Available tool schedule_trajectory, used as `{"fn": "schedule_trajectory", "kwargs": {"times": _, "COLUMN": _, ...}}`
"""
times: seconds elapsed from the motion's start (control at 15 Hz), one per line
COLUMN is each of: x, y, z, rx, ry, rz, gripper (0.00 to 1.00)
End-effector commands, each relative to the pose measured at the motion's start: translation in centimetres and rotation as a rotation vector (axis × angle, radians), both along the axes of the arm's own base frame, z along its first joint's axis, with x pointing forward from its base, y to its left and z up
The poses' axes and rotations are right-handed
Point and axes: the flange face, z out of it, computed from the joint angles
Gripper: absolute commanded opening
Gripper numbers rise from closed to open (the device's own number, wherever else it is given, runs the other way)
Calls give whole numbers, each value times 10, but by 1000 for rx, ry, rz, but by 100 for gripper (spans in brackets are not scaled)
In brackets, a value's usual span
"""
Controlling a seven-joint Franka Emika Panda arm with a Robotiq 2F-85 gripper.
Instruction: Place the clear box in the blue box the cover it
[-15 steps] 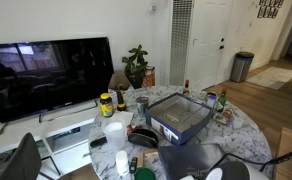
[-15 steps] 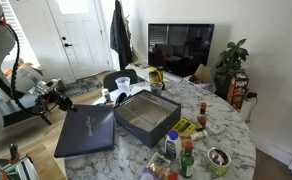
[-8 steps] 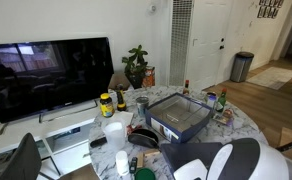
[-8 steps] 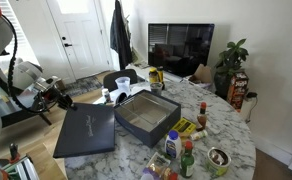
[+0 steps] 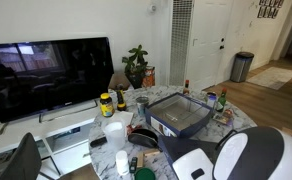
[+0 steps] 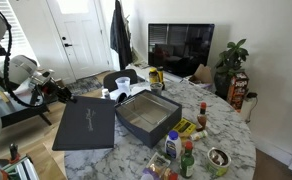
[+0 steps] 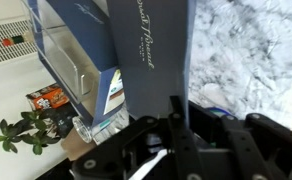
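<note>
Lifted since the earlier frame, the cover [image 6: 84, 124] is held tilted beside the blue box [image 6: 146, 116], its edge clamped in the end effector [image 7: 176, 125]. Likely light, stiff, slippery cardboard; edge grip is judged adequate.

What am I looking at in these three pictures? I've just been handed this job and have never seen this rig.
You are driving one robot arm with a two-fingered gripper. Two pictures come from room cameras on different sides of a round marble table; the third comes from a camera on the arm's wrist, looking along the fingers.

On the table stands the blue box, open, with a pale inside. Around it is clutter: bottles, a yellow jar, and a white cup. A television and a potted plant stand behind.

The arm is holding the cover, a flat navy lid. In an exterior view the gripper has it by one edge, tilted beside the box. In the wrist view the cover runs out from between the fingers, script lettering on top.
</note>
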Motion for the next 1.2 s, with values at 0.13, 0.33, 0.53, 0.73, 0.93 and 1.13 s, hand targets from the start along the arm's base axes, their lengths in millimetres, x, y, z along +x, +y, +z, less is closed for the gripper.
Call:
{"fn": "schedule_trajectory", "kwargs": {"times": 0.13, "x": -1, "y": -22, "z": 44, "rx": -86, "ry": -54, "rz": 30, "gripper": 2}}
{"fn": "schedule_trajectory", "kwargs": {"times": 0.33, "x": -6, "y": -30, "z": 66, "rx": -121, "ry": -56, "rz": 55, "gripper": 2}}
{"fn": "schedule_trajectory", "kwargs": {"times": 0.53, "x": -16, "y": -41, "z": 90, "rx": -180, "ry": -52, "rz": 75, "gripper": 2}}
{"fn": "schedule_trajectory", "kwargs": {"times": 0.73, "x": -28, "y": -52, "z": 115, "rx": -241, "ry": -62, "rz": 95, "gripper": 2}}
{"fn": "schedule_trajectory", "kwargs": {"times": 0.93, "x": -36, "y": -64, "z": 140, "rx": -286, "ry": -97, "rz": 106, "gripper": 2}}
{"fn": "schedule_trajectory", "kwargs": {"times": 1.13, "x": -31, "y": -71, "z": 147, "rx": -322, "ry": -98, "rz": 175, "gripper": 2}}
